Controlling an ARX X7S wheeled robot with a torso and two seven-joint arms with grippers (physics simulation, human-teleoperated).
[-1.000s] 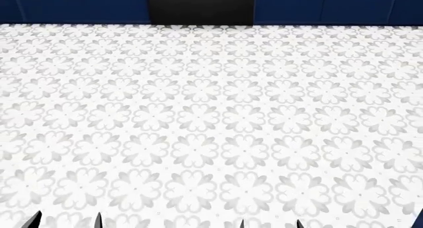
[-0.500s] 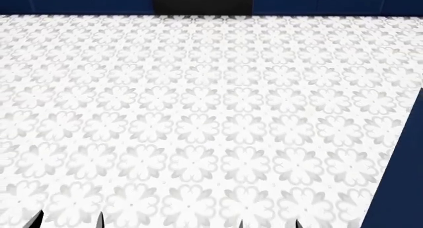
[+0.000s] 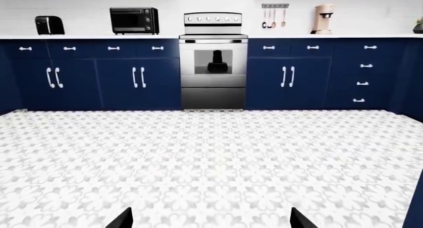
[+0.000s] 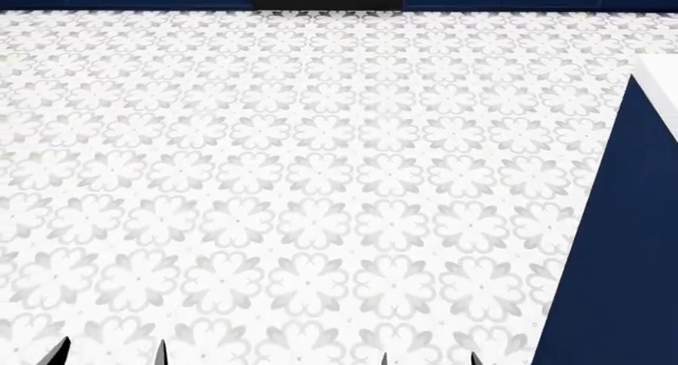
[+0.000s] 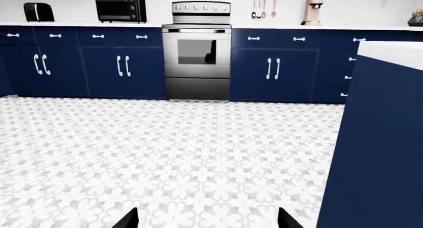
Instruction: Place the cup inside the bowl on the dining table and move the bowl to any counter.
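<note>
The cup, the bowl and the dining table are out of view in all three views. My left gripper (image 3: pixel 210 221) is open above the patterned floor, nothing between its dark fingertips (image 3: pixel 124 219). My right gripper (image 5: pixel 208 220) is open too, empty, its fingertips (image 5: pixel 287 219) wide apart. In the head view only the tips of the left gripper (image 4: pixel 106 355) and right gripper (image 4: pixel 431 359) show at the lower edge. A white counter (image 3: pixel 86 36) runs along the back wall over navy cabinets.
A steel oven (image 3: pixel 213 64) stands mid-wall, with a toaster (image 3: pixel 49 25), a black microwave (image 3: pixel 133 20) and a coffee machine (image 3: pixel 323 18) on the worktop. A tall navy unit with a white top (image 5: pixel 387 139) stands close on the right, also as the navy unit (image 4: pixel 625 246).
The head view has shifted: the navy unit on the right has come further into the frame, and the dark oven front at the top has slid mostly out. Gripper tips stay put.
</note>
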